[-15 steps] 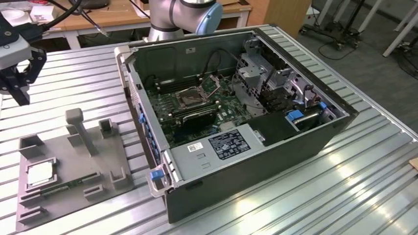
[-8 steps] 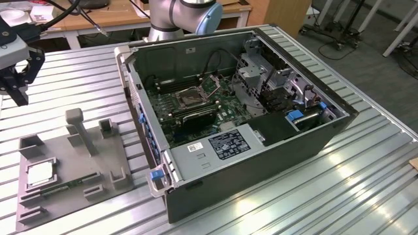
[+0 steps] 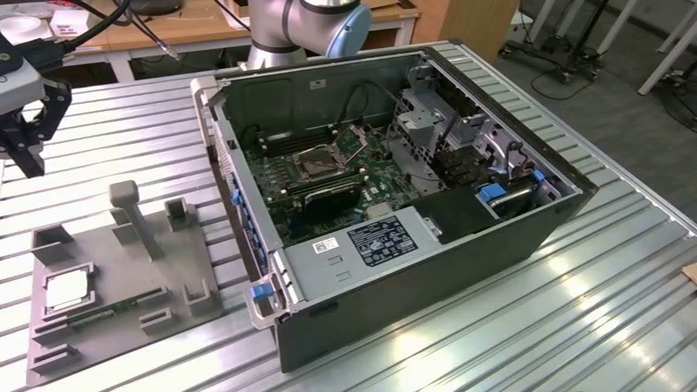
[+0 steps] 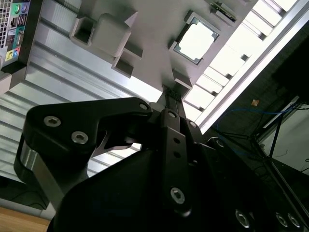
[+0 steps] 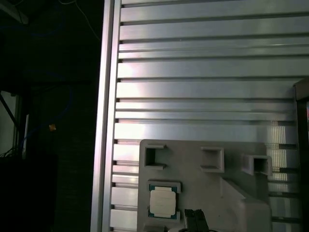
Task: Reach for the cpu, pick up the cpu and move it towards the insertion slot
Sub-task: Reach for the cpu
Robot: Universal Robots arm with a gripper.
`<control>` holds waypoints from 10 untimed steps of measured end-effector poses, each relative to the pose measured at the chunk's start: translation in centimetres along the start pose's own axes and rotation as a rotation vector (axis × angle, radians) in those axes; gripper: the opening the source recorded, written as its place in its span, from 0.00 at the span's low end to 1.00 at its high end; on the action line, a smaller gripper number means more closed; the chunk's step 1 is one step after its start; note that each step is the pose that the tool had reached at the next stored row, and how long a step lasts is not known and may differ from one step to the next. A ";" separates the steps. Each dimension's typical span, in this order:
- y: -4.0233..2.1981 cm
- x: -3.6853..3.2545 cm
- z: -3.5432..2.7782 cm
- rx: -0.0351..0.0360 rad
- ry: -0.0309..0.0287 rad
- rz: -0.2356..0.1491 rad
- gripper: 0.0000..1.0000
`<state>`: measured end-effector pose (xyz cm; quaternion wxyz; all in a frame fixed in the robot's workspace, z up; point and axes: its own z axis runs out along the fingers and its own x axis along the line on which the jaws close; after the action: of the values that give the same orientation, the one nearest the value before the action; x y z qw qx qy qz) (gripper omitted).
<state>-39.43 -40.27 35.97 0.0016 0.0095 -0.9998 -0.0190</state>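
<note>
The cpu (image 3: 68, 290), a flat silvery square chip, lies in a recess of the grey plastic holder (image 3: 130, 273) on the table at the exterior view's lower left. It also appears in both wrist views as a pale square (image 4: 195, 41) (image 5: 161, 202). My gripper (image 3: 29, 166) hangs well above the table at the exterior view's far left, beyond the holder's far end and apart from the chip. Its black fingers (image 4: 170, 99) look shut together with nothing between them. The insertion slot (image 3: 319, 161), a silver-framed dark socket, sits on the board inside the open computer case (image 3: 436, 278).
A thin green memory stick (image 3: 109, 310) lies in the holder beside the chip. Upright grey posts (image 3: 126, 208) rise from the holder. The case walls stand tall around the board. The ribbed metal table (image 3: 610, 327) stretches to the exterior view's right, with its edge (image 5: 104, 121) near the holder.
</note>
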 end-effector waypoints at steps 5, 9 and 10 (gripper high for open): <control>-0.01 0.18 0.01 0.0000 -0.0006 0.000 0.10; -0.08 0.29 0.03 0.0000 -0.0008 0.000 0.10; -0.10 0.30 0.05 0.0000 -0.0007 0.000 0.10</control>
<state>-39.74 -40.37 35.92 0.0012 0.0095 -0.9998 -0.0190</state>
